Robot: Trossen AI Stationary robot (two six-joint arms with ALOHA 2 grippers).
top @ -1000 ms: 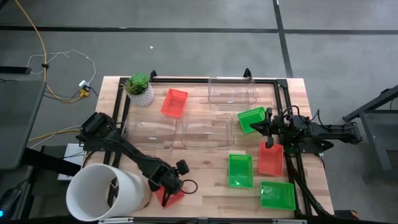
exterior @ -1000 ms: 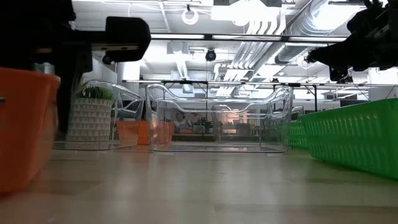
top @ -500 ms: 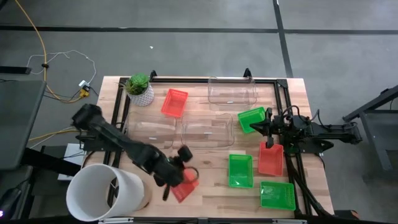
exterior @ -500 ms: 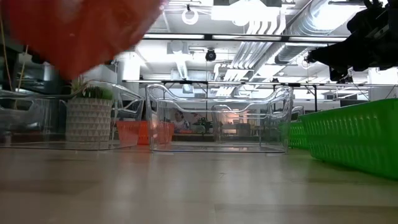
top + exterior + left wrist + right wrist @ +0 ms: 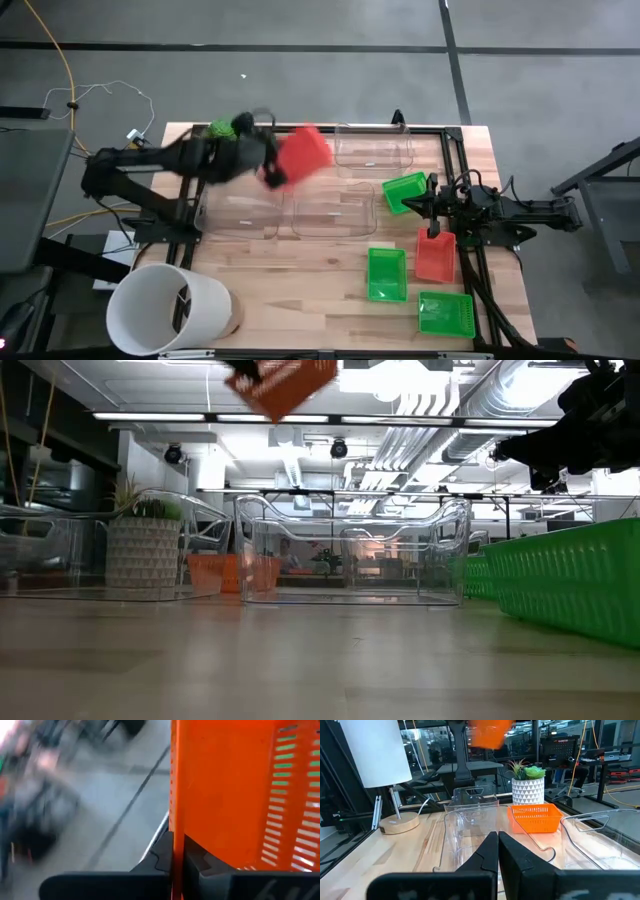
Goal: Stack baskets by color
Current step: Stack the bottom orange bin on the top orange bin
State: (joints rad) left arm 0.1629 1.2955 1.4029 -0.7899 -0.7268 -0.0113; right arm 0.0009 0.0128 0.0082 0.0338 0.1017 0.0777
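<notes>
A: Left gripper (image 5: 173,851) is up in the air over the far-left part of the table, fingers pinched on the wall of a red basket (image 5: 303,153). Low view shows that basket (image 5: 283,382) tilted, high above the tabletop (image 5: 320,283), touching nothing else.

B: Other red ones?

A: A second red basket (image 5: 536,817) sits on the table just beside the potted plant (image 5: 528,781), under the carried one in the high view, so mostly hidden there. A third red basket (image 5: 435,255) lies at the right side, near the right gripper (image 5: 498,851).

B: Right arm?

A: It hangs at the right edge, fingers pressed together, holding nothing.

B: Green & clear ones?

A: Three green. A green basket (image 5: 404,191) next to the right arm's tip, a second green basket (image 5: 387,273) twd the middle front, a third green basket (image 5: 445,313) at the front-right corner. Three clear baskets: one clear basket (image 5: 373,149) at the far side, another clear basket (image 5: 333,212) mid-table, a third clear basket (image 5: 240,212) just left of it. All separate, nothing stacked.

B: Anything else?

A: Big white lamp (image 5: 165,310) at the front-left corner
</notes>
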